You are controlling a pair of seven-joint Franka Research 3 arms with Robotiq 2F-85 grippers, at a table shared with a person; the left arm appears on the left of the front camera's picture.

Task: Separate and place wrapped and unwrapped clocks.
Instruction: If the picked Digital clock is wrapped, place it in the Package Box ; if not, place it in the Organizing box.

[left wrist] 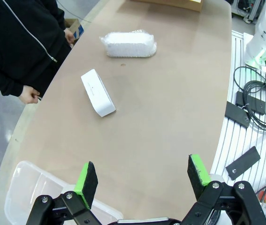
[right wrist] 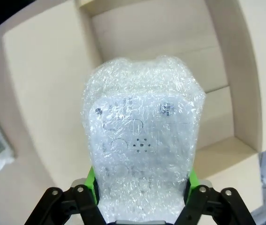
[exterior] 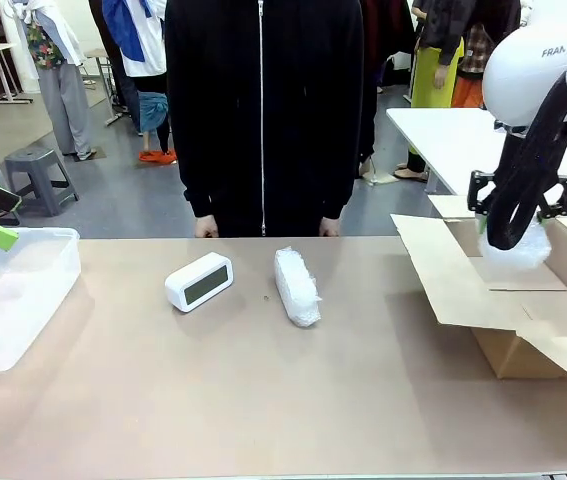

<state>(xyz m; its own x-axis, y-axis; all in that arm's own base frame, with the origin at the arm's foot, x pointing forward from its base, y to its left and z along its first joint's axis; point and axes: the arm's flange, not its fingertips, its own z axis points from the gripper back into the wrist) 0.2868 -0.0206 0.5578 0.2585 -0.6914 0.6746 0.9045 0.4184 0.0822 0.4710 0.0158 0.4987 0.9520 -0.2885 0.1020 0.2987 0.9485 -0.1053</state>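
A bare white digital clock (exterior: 199, 282) with a dark screen lies on the table in front of the person, and shows again in the left wrist view (left wrist: 98, 93). Beside it lies a bubble-wrapped clock (exterior: 296, 286), also seen from the left wrist (left wrist: 128, 44). My right gripper (exterior: 523, 222) is shut on a second bubble-wrapped clock (right wrist: 142, 145) and holds it above the open cardboard box (exterior: 523, 300). My left gripper (left wrist: 140, 176) stands open with nothing between its fingers, over the near end of the clear plastic tub (exterior: 13, 295).
A person in black stands at the far edge with both hands (exterior: 206, 229) by the table. The box's flaps (exterior: 443, 270) spread out at the right. Cables and black plates (left wrist: 254, 110) lie beyond the table edge in the left wrist view.
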